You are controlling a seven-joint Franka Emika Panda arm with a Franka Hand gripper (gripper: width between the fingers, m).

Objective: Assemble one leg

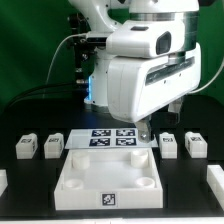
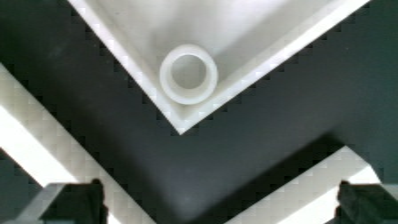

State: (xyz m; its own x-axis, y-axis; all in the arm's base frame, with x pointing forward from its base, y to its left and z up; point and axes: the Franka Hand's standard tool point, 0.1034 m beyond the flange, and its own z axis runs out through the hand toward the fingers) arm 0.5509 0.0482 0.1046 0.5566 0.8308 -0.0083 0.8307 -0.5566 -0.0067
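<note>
White plastic throughout, matte and smooth; our gripper (image 2: 217, 206) hangs released, fingers spread, nothing between them, above a panel (image 2: 231, 25) corner with its round socket (image 2: 189, 75); the nearest leg (image 1: 168, 146), a stubby tagged block, stands at two o'clock from the panel; we should centre over it squarely before closing on its flat sides.
</note>
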